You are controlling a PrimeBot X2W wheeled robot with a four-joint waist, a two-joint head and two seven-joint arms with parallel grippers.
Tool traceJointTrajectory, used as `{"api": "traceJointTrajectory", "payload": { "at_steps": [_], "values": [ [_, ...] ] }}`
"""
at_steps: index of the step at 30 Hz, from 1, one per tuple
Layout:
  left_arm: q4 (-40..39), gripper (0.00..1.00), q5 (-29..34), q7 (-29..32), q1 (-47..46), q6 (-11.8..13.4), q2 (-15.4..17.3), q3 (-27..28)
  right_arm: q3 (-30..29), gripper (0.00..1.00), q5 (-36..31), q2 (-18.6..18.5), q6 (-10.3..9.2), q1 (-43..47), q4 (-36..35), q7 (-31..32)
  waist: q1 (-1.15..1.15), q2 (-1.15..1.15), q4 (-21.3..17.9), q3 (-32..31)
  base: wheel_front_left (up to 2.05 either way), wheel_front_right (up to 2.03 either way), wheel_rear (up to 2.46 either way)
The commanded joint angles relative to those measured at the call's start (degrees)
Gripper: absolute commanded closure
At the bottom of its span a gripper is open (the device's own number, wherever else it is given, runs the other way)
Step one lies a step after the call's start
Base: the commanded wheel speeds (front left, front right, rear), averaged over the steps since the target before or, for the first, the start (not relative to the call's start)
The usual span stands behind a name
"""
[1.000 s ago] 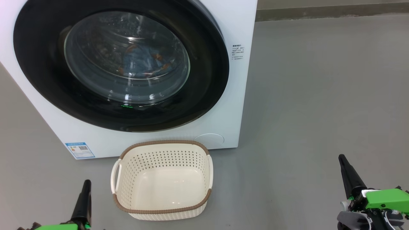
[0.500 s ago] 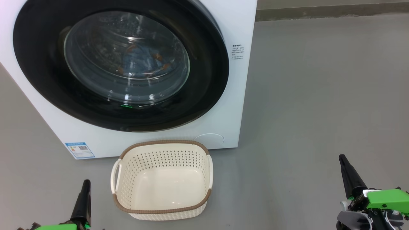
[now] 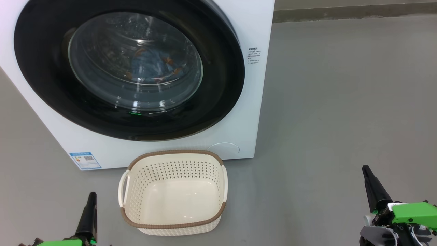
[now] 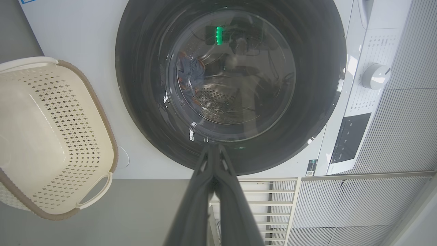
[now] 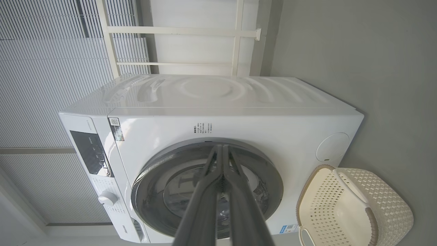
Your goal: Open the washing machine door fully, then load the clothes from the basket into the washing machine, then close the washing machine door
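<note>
While the washing machine door is sitting shut on the washing machine, the head view is showing one basket, bare-bottomed, standing on the floor just near of it. It is lying between two clenched, empty claws: left gripper, right gripper. Left wrist view is adding the clothes lying behind the glass, plus one dial. Right wrist view is showing slatted panels beyond the machine.

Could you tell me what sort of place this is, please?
Likely a laundry area: a big white front-loading washing machine stands on smooth grey floor, with a cream perforated plastic basket before it.
</note>
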Motion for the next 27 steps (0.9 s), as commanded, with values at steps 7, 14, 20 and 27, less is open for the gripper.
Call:
{"api": "traceJointTrajectory", "payload": {
  "at_steps": [7, 14, 20, 27],
  "values": [
    [-1.77, 1.00, -0.45, 0.40, -2.45, 0.01, 0.51, 1.85, 1.04, 1.00, 0.10, -0.47, 0.02, -2.49, -1.69, 0.33, 0.00, 0.00, 0.00, 0.00, 0.00, 0.00, 0.00],
    [-1.77, 1.00, -0.45, 0.40, -2.45, 0.01, 0.50, 1.85, 1.02, 1.00, 0.08, -0.46, 0.02, -2.49, -1.69, 0.35, 0.00, 0.00, 0.00, 0.00, 0.00, 0.00, 0.00],
    [-1.77, 1.00, -0.45, 0.40, -2.45, 0.01, 0.50, 1.85, 1.00, 1.00, 0.07, -0.45, 0.02, -2.49, -1.69, 0.36, 0.00, 0.00, 0.00, 0.00, 0.00, 0.00, 0.00],
    [-1.77, 1.00, -0.45, 0.40, -2.45, 0.01, 0.50, 1.85, 0.99, 1.00, 0.06, -0.44, 0.02, -2.49, -1.68, 0.37, 0.00, 0.00, 0.00, 0.00, 0.00, 0.00, 0.00]
  ]
}}
